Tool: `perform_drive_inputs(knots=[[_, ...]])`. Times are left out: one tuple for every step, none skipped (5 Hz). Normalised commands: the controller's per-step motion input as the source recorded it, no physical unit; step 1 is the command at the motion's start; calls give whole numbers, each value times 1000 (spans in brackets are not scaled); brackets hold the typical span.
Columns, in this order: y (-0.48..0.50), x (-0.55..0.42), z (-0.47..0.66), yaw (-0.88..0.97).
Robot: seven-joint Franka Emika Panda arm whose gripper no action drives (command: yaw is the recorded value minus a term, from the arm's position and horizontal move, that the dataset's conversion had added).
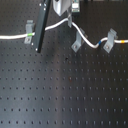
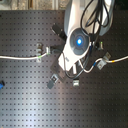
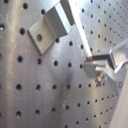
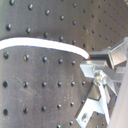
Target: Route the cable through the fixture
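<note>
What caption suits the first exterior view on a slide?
Long thin white cable crossing a black perforated board, passing three small grey metal clips.

I note all four views soft and low-resolution; lighting even overhead, wrist views blurred with grey sheen off the counter [image 3: 30,95].

White arm [image 2: 75,37], glowing blue disc, black cables.

no readable text, labels, brands or numbers, no signs on any surface
</note>
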Motion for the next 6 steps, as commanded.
perform_drive_inputs(knots=[[4, 1, 182, -286], [3, -61, 78, -211], [28, -85, 56, -228], [110, -102, 215, -280], [297, -19, 398, -243], [30, 13, 38, 0]])
